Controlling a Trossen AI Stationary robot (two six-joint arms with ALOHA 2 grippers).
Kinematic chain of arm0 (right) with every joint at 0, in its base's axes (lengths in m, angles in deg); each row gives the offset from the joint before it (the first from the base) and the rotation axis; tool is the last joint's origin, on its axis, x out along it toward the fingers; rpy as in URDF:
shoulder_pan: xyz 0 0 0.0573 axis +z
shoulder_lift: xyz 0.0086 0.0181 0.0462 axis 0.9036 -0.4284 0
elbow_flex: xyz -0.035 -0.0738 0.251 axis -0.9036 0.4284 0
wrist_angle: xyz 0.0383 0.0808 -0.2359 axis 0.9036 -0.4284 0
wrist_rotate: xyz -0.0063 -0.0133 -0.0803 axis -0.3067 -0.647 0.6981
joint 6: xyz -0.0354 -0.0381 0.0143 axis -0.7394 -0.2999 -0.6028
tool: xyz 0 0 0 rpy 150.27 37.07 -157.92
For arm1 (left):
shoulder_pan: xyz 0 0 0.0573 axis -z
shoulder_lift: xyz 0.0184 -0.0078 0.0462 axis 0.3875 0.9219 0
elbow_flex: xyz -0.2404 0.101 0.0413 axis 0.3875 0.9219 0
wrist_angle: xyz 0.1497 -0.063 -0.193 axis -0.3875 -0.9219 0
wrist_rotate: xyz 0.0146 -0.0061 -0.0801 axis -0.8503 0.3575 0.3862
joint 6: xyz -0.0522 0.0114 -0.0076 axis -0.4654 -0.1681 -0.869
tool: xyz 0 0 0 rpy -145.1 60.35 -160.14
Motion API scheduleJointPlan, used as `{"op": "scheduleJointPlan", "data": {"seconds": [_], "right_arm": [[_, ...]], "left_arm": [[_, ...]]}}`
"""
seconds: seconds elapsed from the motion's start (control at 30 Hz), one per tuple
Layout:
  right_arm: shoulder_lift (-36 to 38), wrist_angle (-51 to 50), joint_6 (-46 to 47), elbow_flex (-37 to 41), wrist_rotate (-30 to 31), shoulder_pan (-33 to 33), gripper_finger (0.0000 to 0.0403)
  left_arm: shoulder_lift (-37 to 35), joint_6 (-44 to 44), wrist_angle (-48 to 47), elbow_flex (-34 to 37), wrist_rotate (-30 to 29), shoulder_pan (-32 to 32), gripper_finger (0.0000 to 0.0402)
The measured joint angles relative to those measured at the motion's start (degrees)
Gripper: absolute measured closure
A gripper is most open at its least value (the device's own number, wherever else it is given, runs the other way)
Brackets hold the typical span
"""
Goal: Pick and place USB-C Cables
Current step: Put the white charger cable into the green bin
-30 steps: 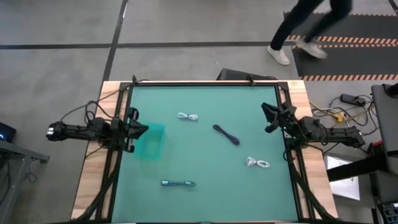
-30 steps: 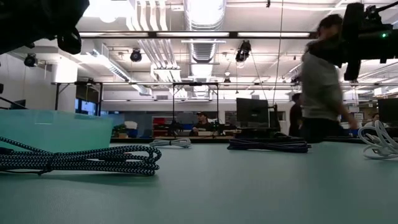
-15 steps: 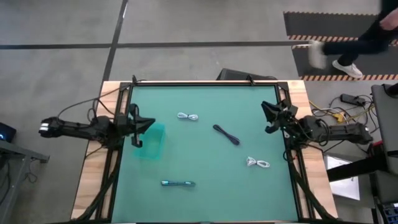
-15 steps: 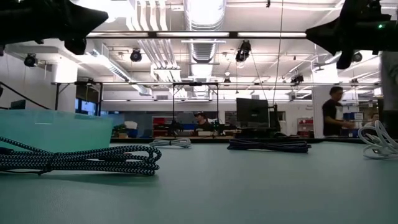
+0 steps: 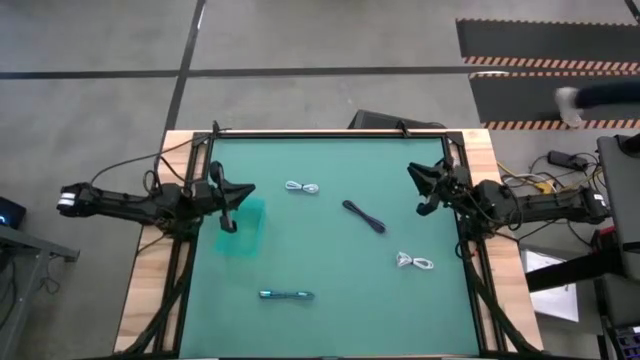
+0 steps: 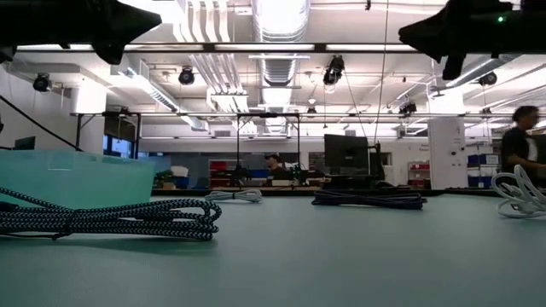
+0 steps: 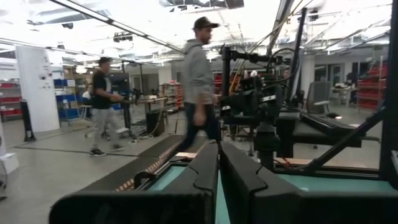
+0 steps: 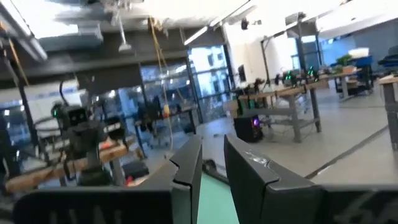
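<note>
Four cable bundles lie flat on the green mat: a white one (image 5: 302, 187) at the far middle, a black one (image 5: 364, 216) at the centre, a white one (image 5: 414, 262) at the right, and a teal-blue one (image 5: 286, 295) near the front, which is closest in the low view (image 6: 111, 220). My left gripper (image 5: 237, 194) is shut and empty, up in the air above the far edge of the clear teal tub (image 5: 242, 226). My right gripper (image 5: 417, 187) hangs in the air at the table's right side, right of the black bundle, with a narrow gap between its fingers and nothing in it.
The tub stands at the mat's left side (image 6: 77, 175). Dark frame rails (image 5: 330, 133) run along the mat's edges. People stand and walk in the room beyond the table (image 7: 198, 81). The mat between the bundles is bare.
My left gripper has moved toward the table's right, from beside the tub to above its far edge. My right gripper has moved toward the table's left, in over the mat. A person on the floor beyond the table has walked off to the right.
</note>
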Motion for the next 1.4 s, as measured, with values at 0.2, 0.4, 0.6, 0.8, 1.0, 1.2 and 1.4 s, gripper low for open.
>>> {"op": "scheduleJointPlan", "data": {"seconds": [0.2, 0.4, 0.6, 0.8, 1.0, 1.2, 1.4], "right_arm": [[-2.2, -15.9, 3.0, -6.9, -0.1, 0.0, 0.0344], [-4.2, -40.5, 8.6, -16.1, -3.7, 0.0, 0.0344], [-7.9, -50.2, 12.5, -21.8, -14.4, 0.7, 0.0344], [-12.0, -54.5, 13.5, -23.6, -16.6, 5.6, 0.0344], [-16.4, -62.6, 18.8, -25.8, -16.5, 11.7, 0.0344], [-21.5, -70.2, 25.9, -29.4, -16.5, 17.3, 0.0344], [-27.2, -81.4, 32.6, -34.1, -16.5, 22.7, 0.0344]], "left_arm": [[-0.6, 0.0, 0.0, 0.0, -0.4, 0.0, 0.0402], [-0.5, 0.0, -0.1, 0.1, -0.4, 0.0, 0.0402], [-0.4, 0.0, -0.1, 0.1, -0.4, 0.0, 0.0402], [-0.5, 0.0, -0.1, 0.1, -0.4, 0.0, 0.0402], [-0.6, 0.0, -0.1, 0.1, -0.4, 0.0, 0.0402], [-0.6, 0.0, -0.1, 0.1, -0.7, 0.0, 0.0402], [-0.6, 0.0, -0.1, 0.1, -0.7, 0.0, 0.0402]]}}
